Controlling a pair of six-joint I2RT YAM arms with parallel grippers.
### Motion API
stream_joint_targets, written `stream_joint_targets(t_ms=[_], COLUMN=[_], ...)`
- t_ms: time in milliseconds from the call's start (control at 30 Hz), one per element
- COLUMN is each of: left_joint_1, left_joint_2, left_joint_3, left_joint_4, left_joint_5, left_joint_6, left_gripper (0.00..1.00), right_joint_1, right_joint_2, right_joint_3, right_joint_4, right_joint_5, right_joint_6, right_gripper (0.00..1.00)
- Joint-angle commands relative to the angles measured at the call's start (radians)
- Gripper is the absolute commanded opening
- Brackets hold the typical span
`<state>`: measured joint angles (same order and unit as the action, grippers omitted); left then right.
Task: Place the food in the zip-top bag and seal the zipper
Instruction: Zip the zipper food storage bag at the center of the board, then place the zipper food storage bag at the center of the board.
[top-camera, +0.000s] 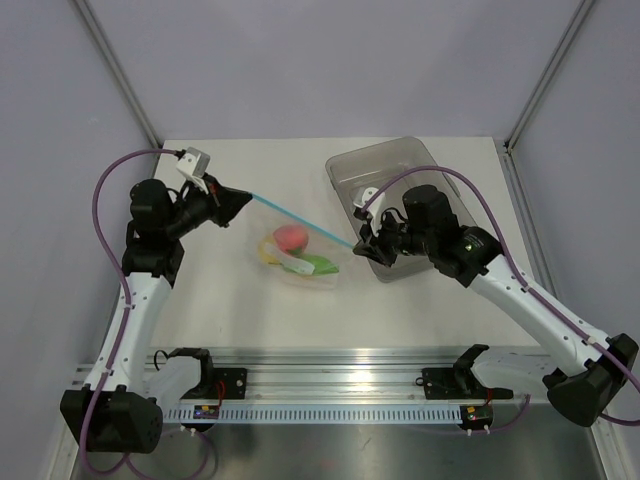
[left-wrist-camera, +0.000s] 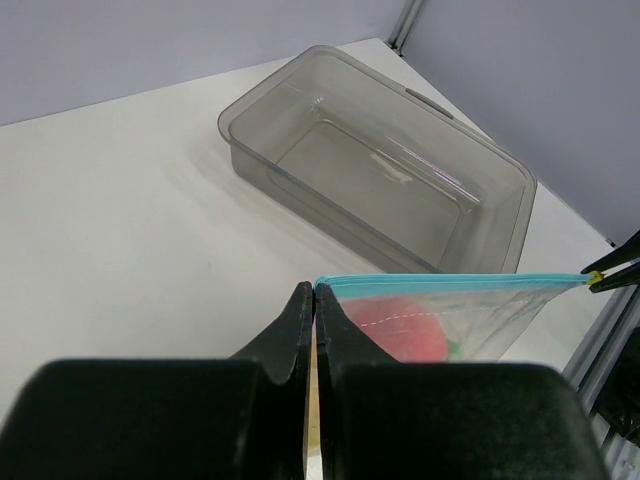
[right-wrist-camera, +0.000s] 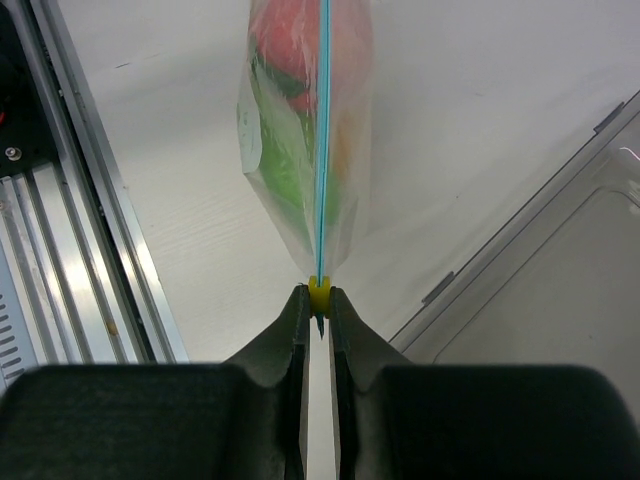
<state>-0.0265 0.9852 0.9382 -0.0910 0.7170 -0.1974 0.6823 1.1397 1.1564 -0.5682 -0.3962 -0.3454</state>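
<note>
here left gripper (left-wrist-camera: 315, 300) clamps zipper (left-wrist-camera: 450, 279) end, right gripper (right-wrist-camera: 318, 302) pinches yellow slider (right-wrist-camera: 319, 292)

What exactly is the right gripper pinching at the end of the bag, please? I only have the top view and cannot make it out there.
Observer: In its wrist view, the right gripper is shut on a small yellow slider at the end of the blue zipper.
Operator: Thank you. Does the zipper look closed along its length?
Observer: From that view it reads as one thin straight line with no gap, and the food shows through the bag on either side of it.
Operator: Is any food in the tray behind the right arm?
Observer: The left wrist view shows the whole tray, with no food in it.
</note>
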Motion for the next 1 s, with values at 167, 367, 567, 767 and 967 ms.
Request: stream_joint_targets(t_ms=[167, 367, 567, 767, 967], left_joint_1=[0.065, 0.074, 0.074, 0.074, 0.076], left_joint_2=[-0.011, -0.003, 0.009, 0.110, 0.199], left_joint_3=[0.013, 0.016, 0.020, 0.126, 0.240], left_joint_4=[0.109, 0.123, 0.155, 0.163, 0.148], left_joint_5=[-0.093, -0.083, -0.038, -0.005, -0.048], left_joint_6=[0.009, -0.005, -0.039, -0.054, -0.031], left_gripper=[0.00, 0.00, 0.00, 0.00, 0.00], right_joint_1=[-0.013, -0.020, -0.020, -0.020, -0.020], right_joint_2=[-0.009, -0.054, -0.011, 0.204, 0.422], right_joint_3=[-0.021, -0.049, 0.003, 0.216, 0.428], right_joint_4=[-0.075, -0.061, 0.016, 0.194, 0.298], right_joint_5=[0.105, 0.105, 0.112, 0.209, 0.244], right_joint_6=[0.005, 0.017, 0.005, -0.058, -0.101], right_gripper=[0.00, 0.00, 0.01, 0.02, 0.01])
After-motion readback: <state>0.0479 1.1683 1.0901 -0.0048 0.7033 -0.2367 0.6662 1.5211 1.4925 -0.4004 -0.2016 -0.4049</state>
